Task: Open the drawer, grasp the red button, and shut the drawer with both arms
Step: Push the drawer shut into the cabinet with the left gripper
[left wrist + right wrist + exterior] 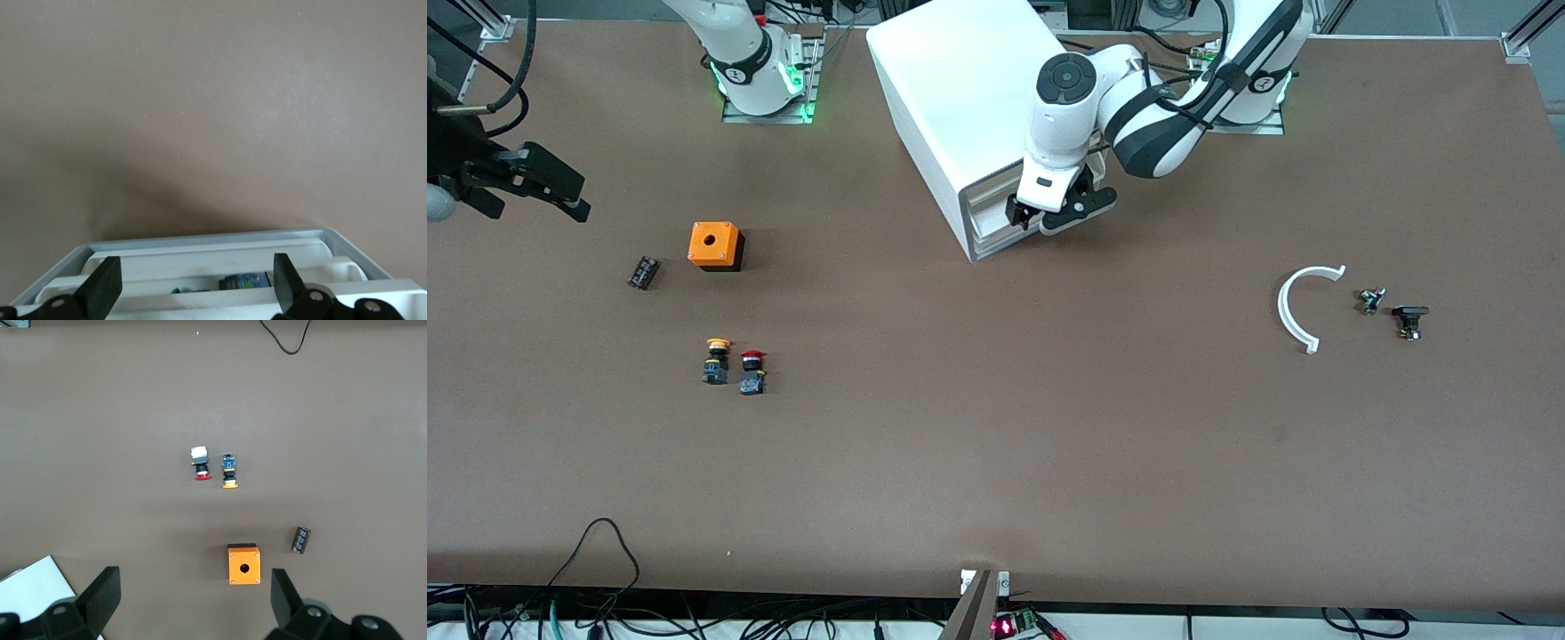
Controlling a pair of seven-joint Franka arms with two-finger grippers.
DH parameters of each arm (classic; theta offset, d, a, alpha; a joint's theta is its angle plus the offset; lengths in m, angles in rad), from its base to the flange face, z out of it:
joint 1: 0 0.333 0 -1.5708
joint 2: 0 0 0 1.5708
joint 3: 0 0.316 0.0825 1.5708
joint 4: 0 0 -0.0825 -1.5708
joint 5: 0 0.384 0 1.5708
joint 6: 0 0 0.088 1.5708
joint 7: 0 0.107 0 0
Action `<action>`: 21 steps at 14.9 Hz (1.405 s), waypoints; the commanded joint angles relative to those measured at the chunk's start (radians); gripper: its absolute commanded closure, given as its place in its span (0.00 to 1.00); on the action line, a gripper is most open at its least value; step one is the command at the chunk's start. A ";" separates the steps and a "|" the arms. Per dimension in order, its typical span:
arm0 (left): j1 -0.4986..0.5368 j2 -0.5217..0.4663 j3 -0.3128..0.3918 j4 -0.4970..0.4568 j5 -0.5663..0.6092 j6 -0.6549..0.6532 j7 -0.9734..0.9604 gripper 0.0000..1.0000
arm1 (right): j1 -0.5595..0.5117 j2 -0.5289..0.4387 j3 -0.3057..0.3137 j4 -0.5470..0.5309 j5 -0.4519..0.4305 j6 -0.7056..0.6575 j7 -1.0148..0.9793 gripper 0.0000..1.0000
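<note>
The white cabinet [960, 98] stands near the robots' bases, its drawer fronts [994, 222] facing the front camera. My left gripper [1049, 218] is open right at those fronts, one finger either side. In the left wrist view the drawer fronts [220, 257] lie between my open left gripper's [195, 277] fingers. A narrow gap there shows a blue-green part [247, 281] inside; I cannot tell which drawer it is in. The red-capped button [752, 372] stands on the table, also in the right wrist view [201, 464]. My right gripper [538, 212] [193, 587] is open and empty, up over the right arm's end of the table.
A yellow-capped button [717, 360] stands beside the red one. An orange box with a hole [715, 244] and a small dark cylinder [643, 272] lie farther from the front camera. A white curved piece [1303, 307] and two small dark parts [1371, 300] [1409, 320] lie toward the left arm's end.
</note>
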 commanded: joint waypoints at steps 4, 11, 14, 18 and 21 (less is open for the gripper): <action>0.003 0.011 -0.042 0.005 -0.048 -0.040 0.004 0.00 | -0.013 -0.005 0.013 -0.008 -0.002 0.007 0.016 0.00; 0.008 0.049 -0.048 0.014 -0.053 -0.051 0.080 0.00 | -0.014 -0.005 0.010 -0.019 -0.002 0.014 0.008 0.00; 0.020 0.057 -0.048 0.014 -0.054 -0.051 0.122 0.00 | -0.014 -0.005 0.010 -0.020 -0.002 0.014 0.008 0.00; 0.041 0.061 -0.048 0.023 -0.157 -0.052 0.201 0.00 | -0.014 -0.006 0.010 -0.026 -0.002 0.016 0.007 0.00; 0.051 0.060 -0.048 0.023 -0.182 -0.052 0.226 0.00 | -0.014 -0.006 0.010 -0.026 -0.002 0.016 0.007 0.00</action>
